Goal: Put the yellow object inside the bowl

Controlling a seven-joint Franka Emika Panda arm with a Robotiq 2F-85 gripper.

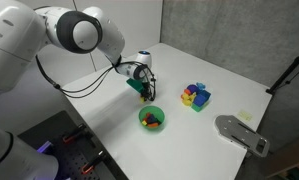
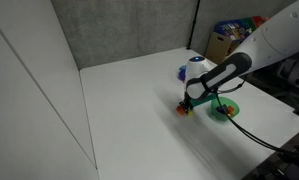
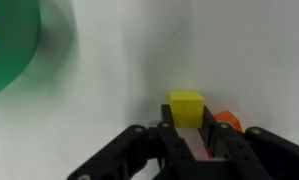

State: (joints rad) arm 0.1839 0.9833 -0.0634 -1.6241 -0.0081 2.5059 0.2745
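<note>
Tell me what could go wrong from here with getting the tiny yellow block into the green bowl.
A small orange-red piece lies right beside the tiny yellow block, so the tool could pinch or drag it too.
The block is tiny against the tool and may twist or slip out when lifted.
The small round green bowl is close; a low carry might knock its rim.
</note>
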